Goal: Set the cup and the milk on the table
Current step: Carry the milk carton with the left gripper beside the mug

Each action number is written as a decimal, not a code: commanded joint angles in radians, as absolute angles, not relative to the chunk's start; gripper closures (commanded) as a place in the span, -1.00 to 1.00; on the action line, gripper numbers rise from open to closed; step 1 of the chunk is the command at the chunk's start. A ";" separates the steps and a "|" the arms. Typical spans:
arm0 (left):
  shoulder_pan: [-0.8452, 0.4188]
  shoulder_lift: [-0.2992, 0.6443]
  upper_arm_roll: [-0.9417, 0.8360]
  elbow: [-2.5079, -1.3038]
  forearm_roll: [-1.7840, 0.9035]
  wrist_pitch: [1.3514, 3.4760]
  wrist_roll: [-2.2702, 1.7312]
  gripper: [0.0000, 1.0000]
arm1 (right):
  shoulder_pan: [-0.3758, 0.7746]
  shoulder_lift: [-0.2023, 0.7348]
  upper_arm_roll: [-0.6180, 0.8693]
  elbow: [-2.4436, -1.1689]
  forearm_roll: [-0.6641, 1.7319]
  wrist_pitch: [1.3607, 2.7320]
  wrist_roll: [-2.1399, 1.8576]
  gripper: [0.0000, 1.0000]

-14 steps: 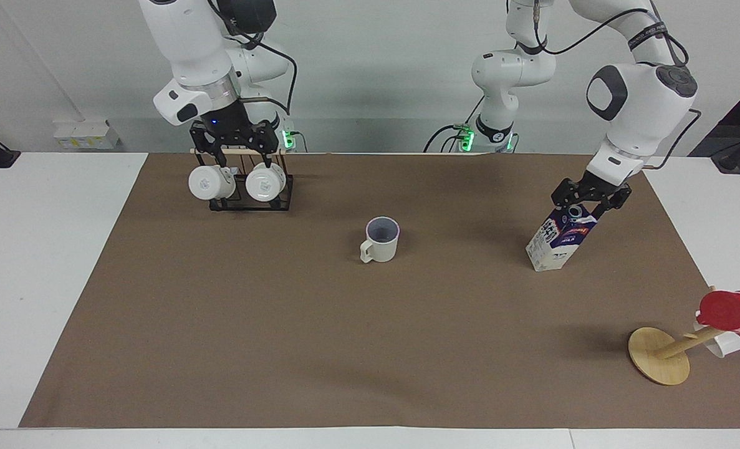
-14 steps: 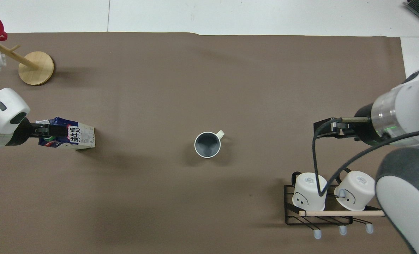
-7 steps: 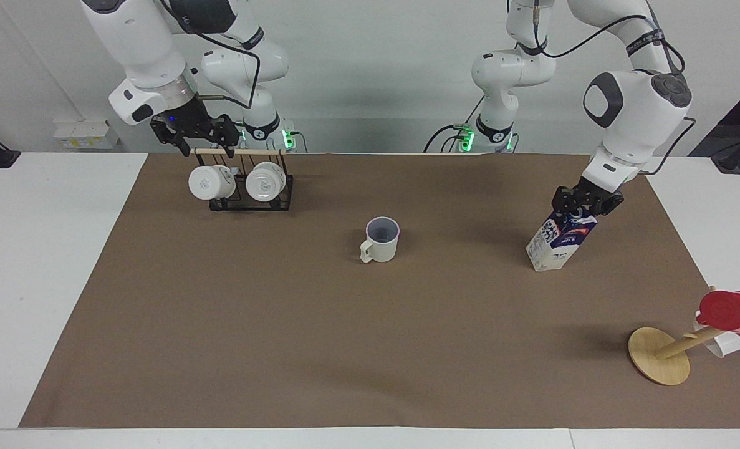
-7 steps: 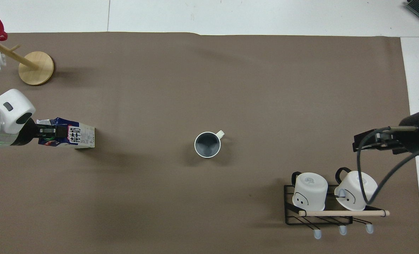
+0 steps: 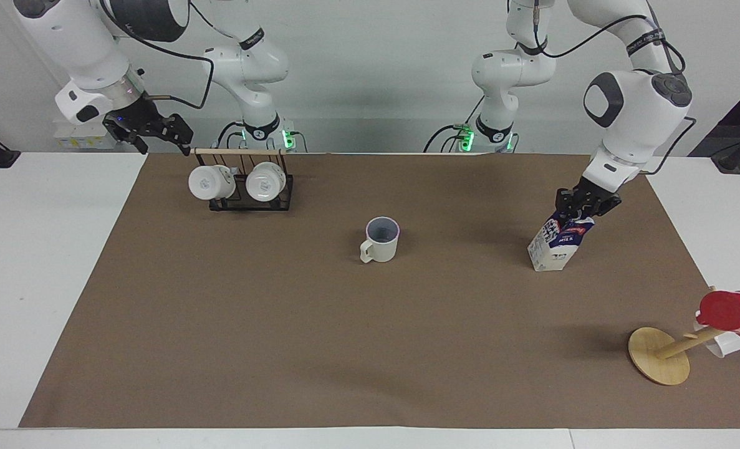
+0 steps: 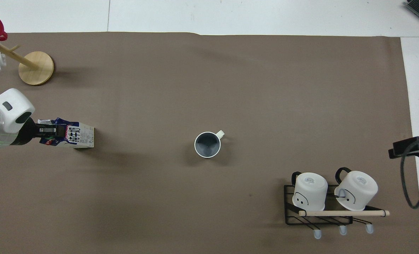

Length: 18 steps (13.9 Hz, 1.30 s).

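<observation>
Left gripper (image 5: 580, 209): its fingers are now being pinched shut on the gable top of the milk (image 5: 559, 241); a second ago they were spread wide around that top.
Milk: it is standing upright, its bottom on the brown sheet (image 5: 320, 337) toward the left arm's end of the table (image 5: 45, 262); it is standing as it was a second ago.
Right gripper (image 5: 155, 134): it is being carried with fingers spread wide and nothing in them, above the table's edge just beside the mug rack (image 5: 251, 184); a second ago it was being held directly over the rack.
Cup (image 5: 381, 239): it is standing upright on the sheet in the middle, well apart from both grippers, unmoved.
Rack mugs (image 5: 211, 182): two white mugs are hanging there as before.
Wooden stand (image 5: 659, 355): it is standing upright with a red cup (image 5: 732, 312), unchanged.
</observation>
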State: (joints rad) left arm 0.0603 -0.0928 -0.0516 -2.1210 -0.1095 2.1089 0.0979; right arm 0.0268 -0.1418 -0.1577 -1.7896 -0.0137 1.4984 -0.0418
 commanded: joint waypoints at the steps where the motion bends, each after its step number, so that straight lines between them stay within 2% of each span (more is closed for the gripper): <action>1: 0.029 -0.074 -0.051 -2.074 -0.126 2.117 0.028 0.24 | 0.017 -0.150 -0.140 -1.787 -0.028 1.538 -0.022 -1.00; 4: -0.078 -0.058 -0.051 -2.028 -0.127 2.117 -0.114 0.24 | 0.023 -0.101 -0.140 -1.685 -0.015 1.545 0.003 -1.00; 10: -0.307 -0.044 -0.051 -1.996 -0.130 2.128 -0.333 0.24 | 0.029 -0.106 -0.127 -1.591 -0.031 1.529 0.002 -1.00; 13: -0.376 -0.051 -0.051 -2.006 -0.130 2.115 -0.368 0.24 | 0.026 -0.106 -0.127 -1.494 -0.041 1.456 -0.002 -1.00; 18: -0.408 -0.025 -0.051 -2.045 -0.130 2.128 -0.410 0.21 | 0.029 -0.132 -0.129 -1.512 -0.026 1.462 -0.008 -1.00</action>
